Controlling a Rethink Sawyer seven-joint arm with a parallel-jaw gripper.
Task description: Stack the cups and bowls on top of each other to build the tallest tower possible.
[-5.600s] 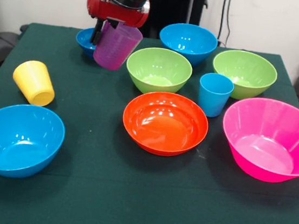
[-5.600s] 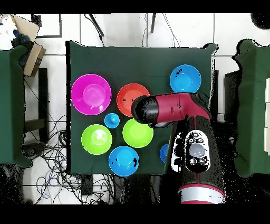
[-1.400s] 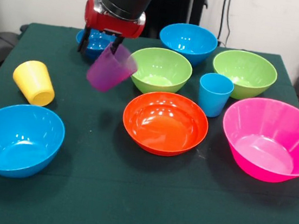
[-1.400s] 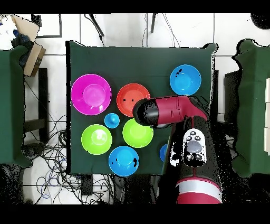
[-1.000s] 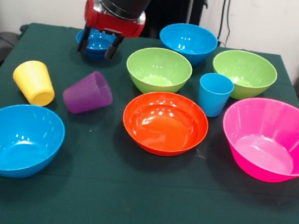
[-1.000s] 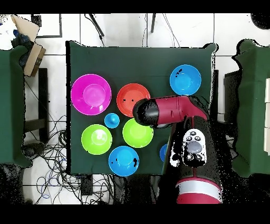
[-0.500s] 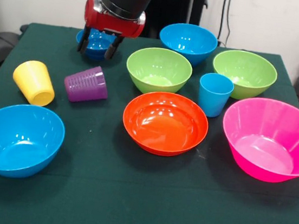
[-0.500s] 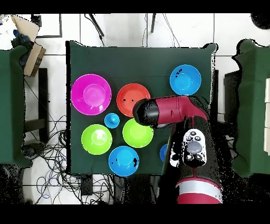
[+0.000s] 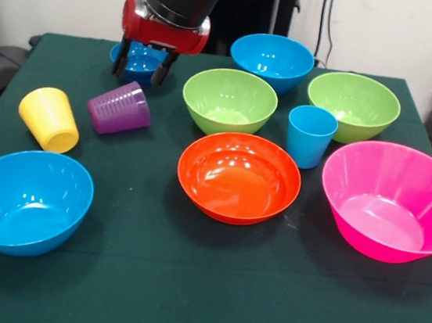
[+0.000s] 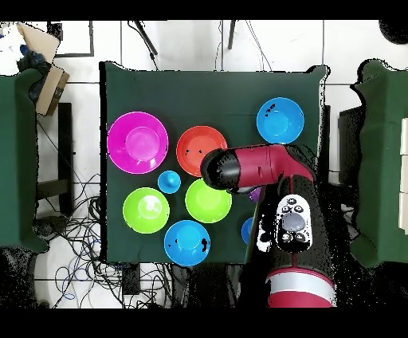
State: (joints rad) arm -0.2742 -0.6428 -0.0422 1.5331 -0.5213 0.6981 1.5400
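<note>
Purple cup (image 9: 120, 108) on its side — tool (image 9: 141, 67) above, spread, empty.

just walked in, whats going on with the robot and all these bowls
Nothing is stacked yet. The gripper hangs open and empty above the table. The purple cup lies on its side on the table, next to the tipped yellow cup. The blue cup stands upright among the other bowls, which all sit apart.
</note>
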